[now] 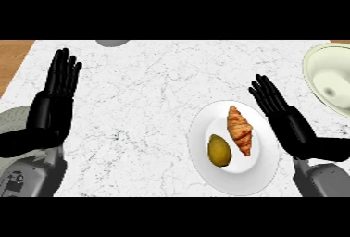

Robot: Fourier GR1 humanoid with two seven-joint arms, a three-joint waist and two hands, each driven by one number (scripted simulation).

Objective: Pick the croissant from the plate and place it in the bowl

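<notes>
Not begun, I judge: croissant (240,129) lies on the plate (232,179), bowl (321,69) at the right edge. My right hand (284,116) stands beside the plate, fingers straight, holding nothing; left hand (54,99) rests open.

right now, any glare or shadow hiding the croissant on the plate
Head view: no glare or shadow hides the croissant; the plate looks stretched taller than wide; the bowl is cut off by the right edge.
</notes>
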